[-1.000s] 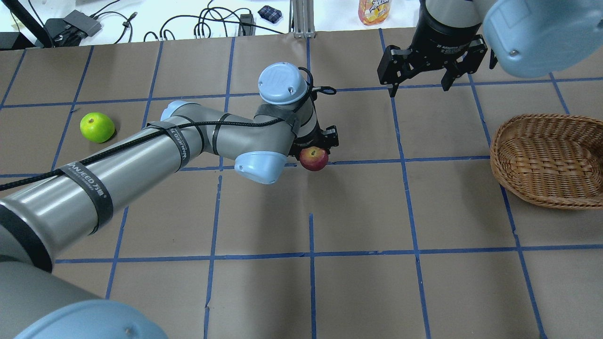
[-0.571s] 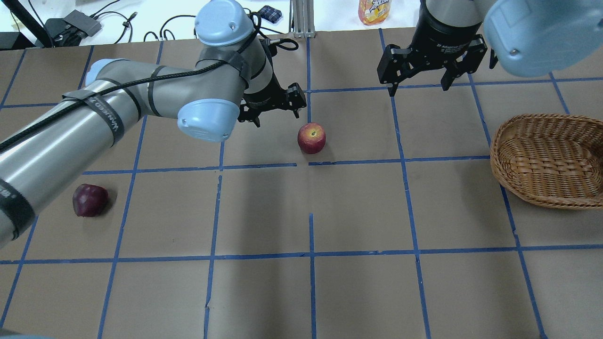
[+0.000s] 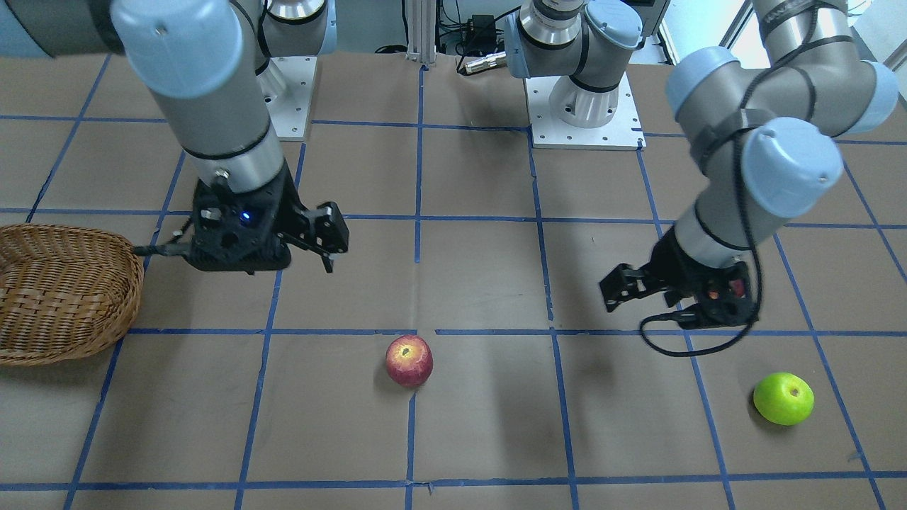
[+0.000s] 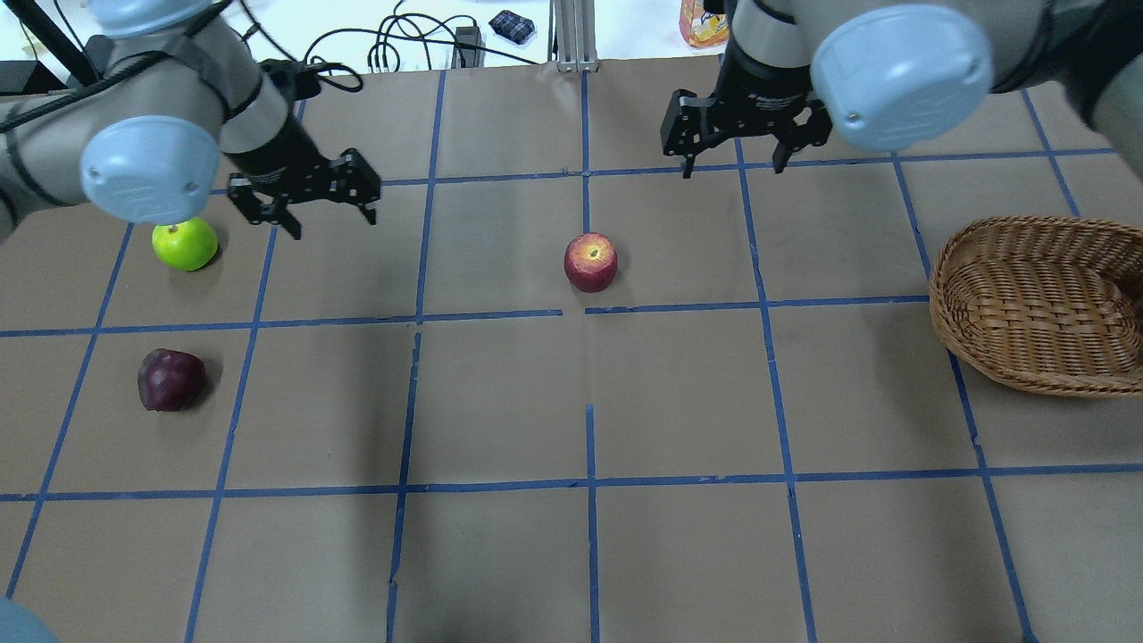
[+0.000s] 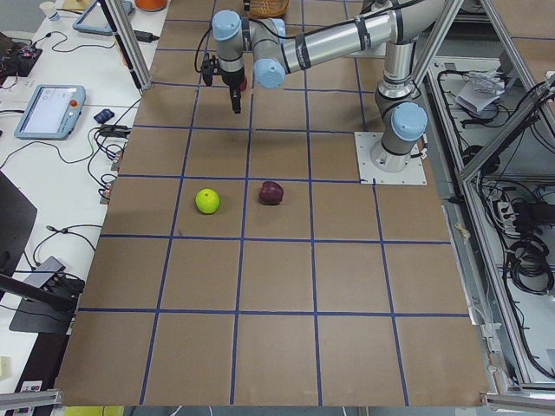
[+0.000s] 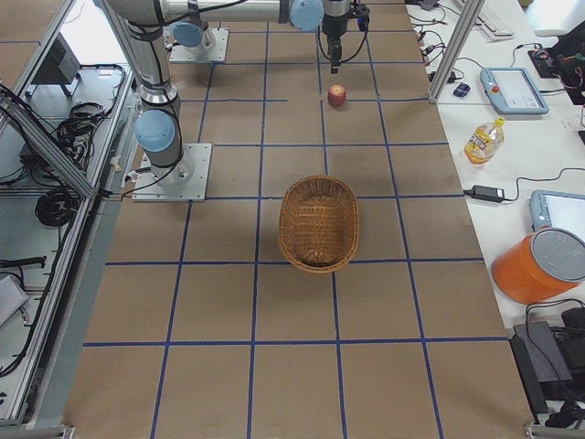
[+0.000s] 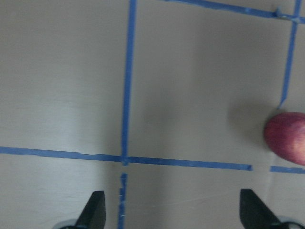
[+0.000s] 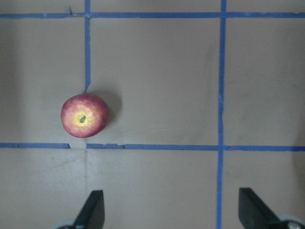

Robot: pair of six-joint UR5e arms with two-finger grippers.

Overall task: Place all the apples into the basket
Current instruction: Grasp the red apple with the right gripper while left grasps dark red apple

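Note:
The red apple [image 4: 590,262] with yellowish streaks sits on the table's middle, free of both grippers; it also shows in the right wrist view [image 8: 85,115] and at the right edge of the left wrist view [image 7: 288,143]. The green apple [image 4: 185,244] and the dark maroon apple [image 4: 170,379] lie at the left. The wicker basket [image 4: 1036,304] stands at the right with nothing visible in it. My left gripper [image 4: 304,201] is open and empty, just right of the green apple. My right gripper [image 4: 732,147] is open and empty, behind and right of the red apple.
The table is brown paper with a blue tape grid. Cables, a juice bottle [image 4: 710,22] and small devices lie on the white bench beyond the far edge. The arm bases [image 3: 581,106] stand at the robot's side of the table.
The left gripper was at the red apple a second ago; it has drawn away leftward to beside the green apple, leaving the red apple on the table. The right gripper has shifted left.

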